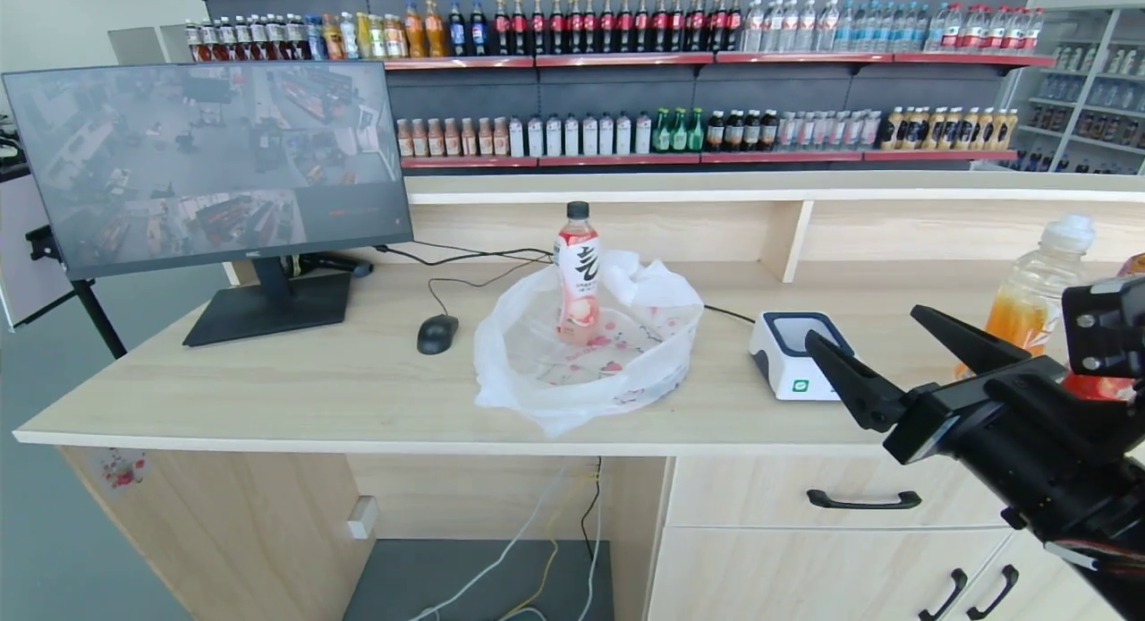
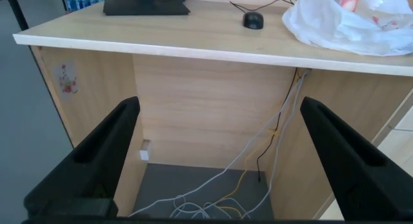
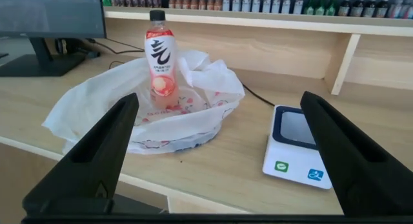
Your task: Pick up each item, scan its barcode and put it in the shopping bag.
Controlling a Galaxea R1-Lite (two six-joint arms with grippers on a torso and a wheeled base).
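Bag [image 1: 510, 370] w/ bottle [image 1: 577, 272] nr desk [image 1: 313, 379] edge; R gripper [image 1: 863, 326] spread.

**Out of sight, out of frame**

The clear plastic bottle of orange drink with a white cap [image 1: 1029, 303] had its lower part hidden behind the black right hand [image 1: 861, 324] and its arm. Beside it a red thing [image 1: 1096, 387] showed only as a sliver, and what it was could not be told. That hand also covered the near corner of the white box-shaped barcode scanner [image 1: 785, 357]. In the left wrist view the picture's edge cut off the white plastic shopping bag [image 2: 342, 27] and the flat black monitor stand [image 2: 145, 6]. Labels on the rows of shelf bottles [image 1: 626, 133] were too small to tell, and the wide monitor screen [image 1: 206, 156] was murky.
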